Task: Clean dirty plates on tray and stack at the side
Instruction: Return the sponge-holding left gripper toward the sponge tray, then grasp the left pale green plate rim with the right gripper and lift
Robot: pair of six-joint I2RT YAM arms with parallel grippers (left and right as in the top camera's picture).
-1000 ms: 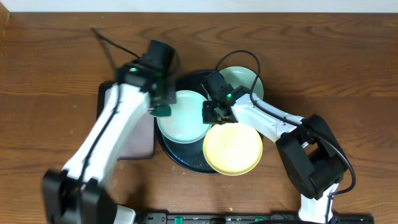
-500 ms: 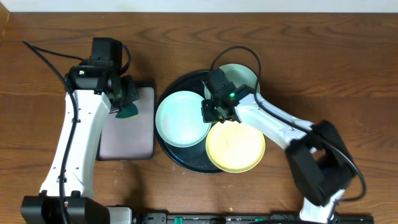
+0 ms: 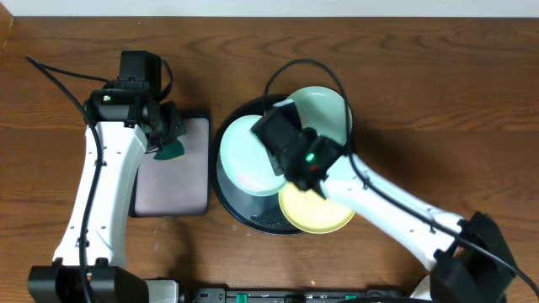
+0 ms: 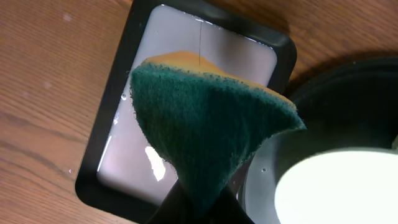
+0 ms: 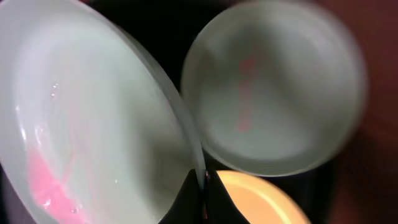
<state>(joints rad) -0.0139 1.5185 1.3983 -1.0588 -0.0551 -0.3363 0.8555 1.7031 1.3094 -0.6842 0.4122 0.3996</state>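
The round black tray (image 3: 244,215) holds three plates. My right gripper (image 3: 282,160) is shut on the rim of the left mint-blue plate (image 3: 244,160) and holds it tilted; the right wrist view shows pink smears on that plate (image 5: 81,124). A second mint-blue plate (image 3: 327,105) sits at the tray's back and also shows in the right wrist view (image 5: 273,87), with faint pink marks. The pale yellow plate (image 3: 316,210) lies at the tray's front right. My left gripper (image 3: 167,145) is shut on a green-and-orange sponge (image 4: 205,124) above the small rectangular tray (image 3: 173,177).
The small rectangular tray (image 4: 124,143) with a wet grey-white inside sits just left of the round tray. Brown wooden table (image 3: 472,101) stretches to the right and far left. A black cable (image 3: 50,76) trails from the left arm.
My right arm has swung over the round tray and tipped the left mint-blue plate up by its rim. My left arm with the sponge has barely moved in the last half second.
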